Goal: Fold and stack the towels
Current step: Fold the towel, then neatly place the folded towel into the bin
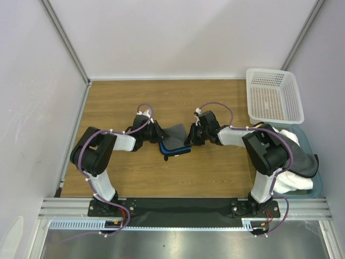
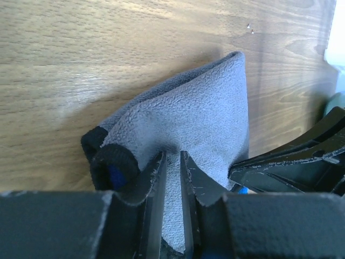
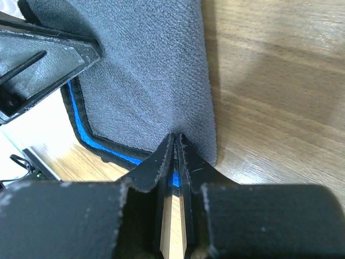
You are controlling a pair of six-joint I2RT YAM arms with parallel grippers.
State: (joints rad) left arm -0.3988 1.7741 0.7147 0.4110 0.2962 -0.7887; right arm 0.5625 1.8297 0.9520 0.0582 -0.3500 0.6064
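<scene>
grey towel [image 1: 175,139]: mid-bench between my two arms, half lifted and bulging, with its blue edging on the near side.
left hand [image 2: 172,156]: closed on the towel's left side with a pinch of cloth between the jaws. a rolled dark corner with a spot of blue sits just beside the outer finger.
right hand [image 3: 176,139]: jaws almost together, clamped on the hem at the opposite side. blue trim shows in the slit between them.
why two grips: i judge that one hand on each side keeps the cloth stretched, so one edge can be carried over the other without sagging in the middle.
step: i read this as the end of a fold on the first towel, already folded small. nothing is stacked yet.
bench [image 1: 215,172]: bare wood around the towel gives me room to lay the fold down flat.
white towel [image 1: 294,183]: heaped at the right edge beside the right arm's base, well apart from the work and not yet folded.
yellow towel: i can't find it in any view.
basket [image 1: 274,97]: far right corner, out of the way.
next: i'd open both hands and let go of the folded towel.
risk: the left grip holds a bunch rather than a clean corner, so the fold could land skewed.
</scene>
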